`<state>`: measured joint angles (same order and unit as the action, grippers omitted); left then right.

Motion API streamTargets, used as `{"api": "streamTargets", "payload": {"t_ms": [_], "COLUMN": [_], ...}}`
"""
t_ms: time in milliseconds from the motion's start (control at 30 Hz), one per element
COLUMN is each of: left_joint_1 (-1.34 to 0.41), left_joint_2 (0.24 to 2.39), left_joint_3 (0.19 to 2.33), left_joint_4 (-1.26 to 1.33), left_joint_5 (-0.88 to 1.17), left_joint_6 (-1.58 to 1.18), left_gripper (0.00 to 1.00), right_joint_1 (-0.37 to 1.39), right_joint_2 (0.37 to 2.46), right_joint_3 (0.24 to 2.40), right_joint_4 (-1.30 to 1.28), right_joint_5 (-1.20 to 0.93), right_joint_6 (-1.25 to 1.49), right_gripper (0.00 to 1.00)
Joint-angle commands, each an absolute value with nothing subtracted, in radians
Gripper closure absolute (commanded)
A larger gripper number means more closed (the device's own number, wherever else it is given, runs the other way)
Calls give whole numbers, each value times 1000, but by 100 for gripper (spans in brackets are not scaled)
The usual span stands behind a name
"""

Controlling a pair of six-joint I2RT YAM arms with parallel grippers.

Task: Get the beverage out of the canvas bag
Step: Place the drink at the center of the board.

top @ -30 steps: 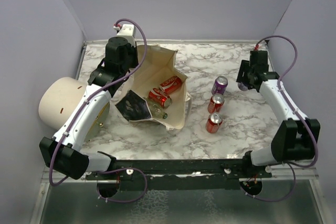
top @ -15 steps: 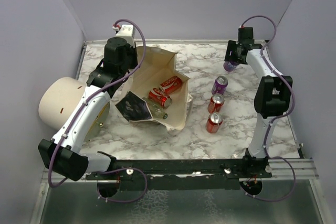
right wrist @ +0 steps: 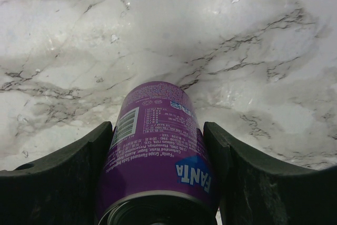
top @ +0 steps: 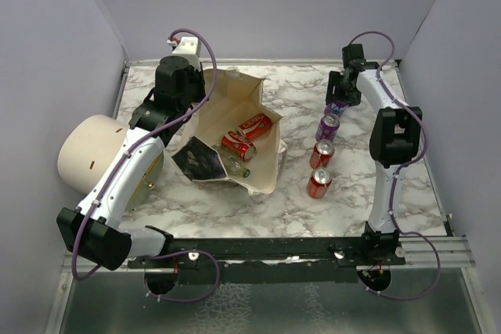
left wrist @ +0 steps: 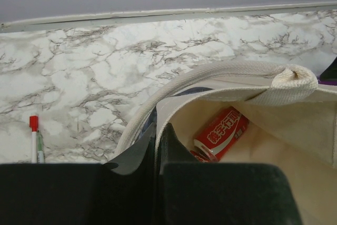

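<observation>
l gripper [left wrist: 158, 148] pinched shut on rim of tall cream cloth canvas bag [top: 235, 95], r gripper [right wrist: 158, 146] clamps purple fanta can [right wrist: 158, 125] right of bag, by three metal cans [top: 322, 153] already out; two red cans [top: 237, 146] + maybe a glass bottle [top: 237, 167] left inside bag.

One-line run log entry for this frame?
left jaws: shut on rim of cream canvas tote bag | right jaws: holding purple Fanta can | in bag: two red cans, one bottle | on marble table: three more cans
</observation>
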<state>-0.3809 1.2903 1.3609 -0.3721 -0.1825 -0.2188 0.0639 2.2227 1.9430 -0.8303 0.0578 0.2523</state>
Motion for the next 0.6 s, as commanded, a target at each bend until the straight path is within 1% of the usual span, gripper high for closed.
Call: {"api": "streamTargets", "payload": {"t_ms": [0, 100, 133, 167, 200, 267, 333, 467, 567], "left_joint_1": [-377, -377, -377, -377, -377, -377, -377, -378, -377], "left_joint_2": [1264, 1262, 1261, 1261, 1259, 1258, 1257, 1252, 1245], "left_joint_3": [1367, 1368, 1369, 1370, 1369, 1368, 1365, 1362, 1359], "left_joint_4": [-303, -306, -306, -306, -306, -305, -302, -297, -291], "left_joint_5": [-165, -159, -159, -158, -155, -155, -158, -156, -157], "left_joint_6": [-226, -221, -221, -220, -220, -219, -217, -210, -213], "left_gripper": [100, 100, 100, 100, 100, 100, 100, 100, 100], "right_joint_1": [87, 89, 89, 88, 88, 89, 89, 89, 89], "right_joint_2": [2226, 2232, 2235, 2240, 2243, 2244, 2241, 2235, 2205], "right_joint_3": [1971, 1974, 1982, 1992, 2001, 2006, 2009, 2049, 2073], "right_joint_4": [-853, -843, -846, -852, -859, -866, -867, -897, -906], "right_joint_5": [44, 34, 35, 35, 35, 34, 32, 36, 34], "right_joint_6": [276, 273, 272, 271, 269, 263, 256, 246, 235], "right_gripper": [86, 77, 71, 62, 57, 40, 28, 16, 11]}}
